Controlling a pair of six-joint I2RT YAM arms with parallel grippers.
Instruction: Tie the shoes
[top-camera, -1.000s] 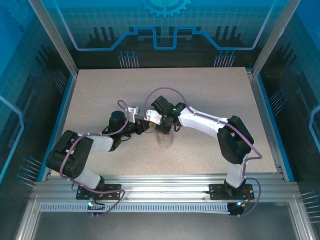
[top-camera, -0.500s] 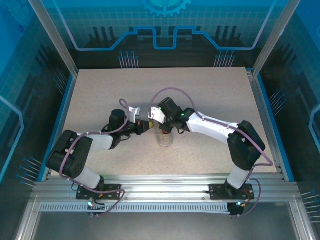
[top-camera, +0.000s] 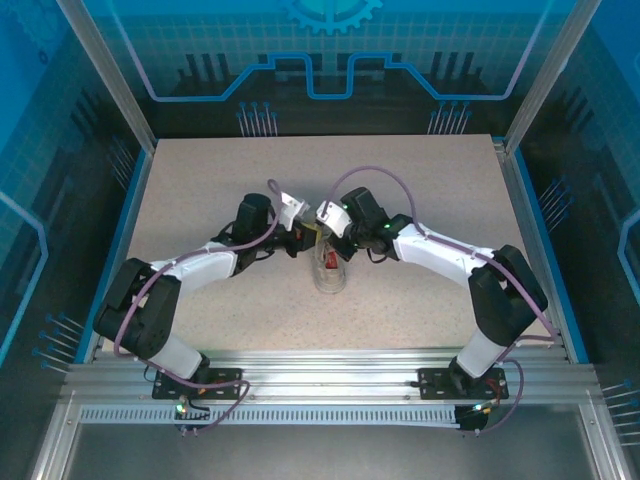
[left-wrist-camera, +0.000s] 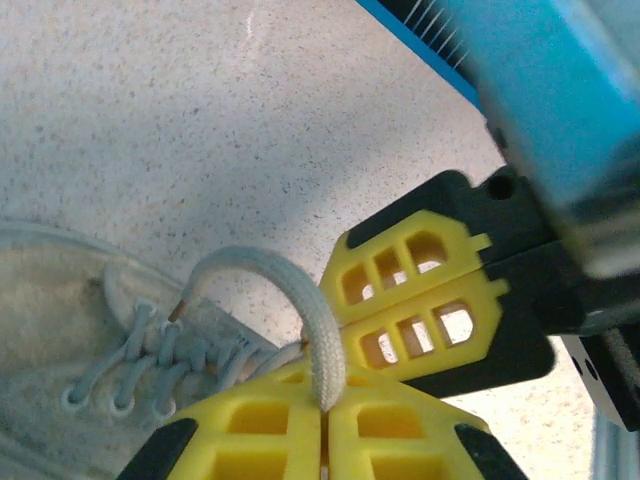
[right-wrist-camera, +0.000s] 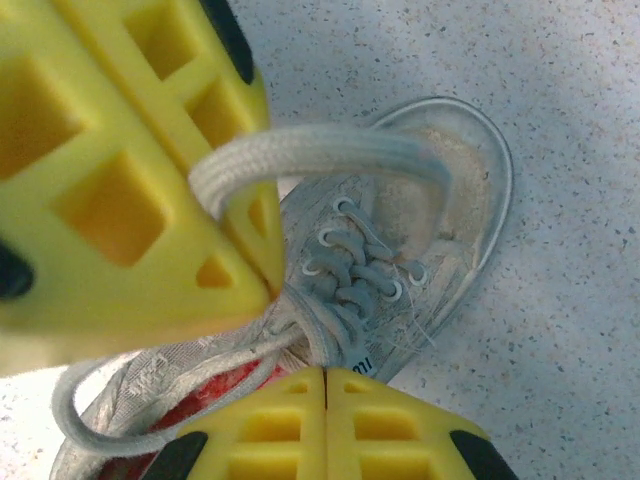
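Both the left end effector (left-wrist-camera: 322, 410) and right end effector (right-wrist-camera: 325, 385) pinch laces (left-wrist-camera: 300, 290) (white) just above the sneaker (right-wrist-camera: 440, 200).

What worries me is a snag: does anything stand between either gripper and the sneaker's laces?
Nothing visible does. The left gripper is shut on a lace loop, and the right gripper is shut on another lace strand just above the sneaker. The two grippers sit close together.
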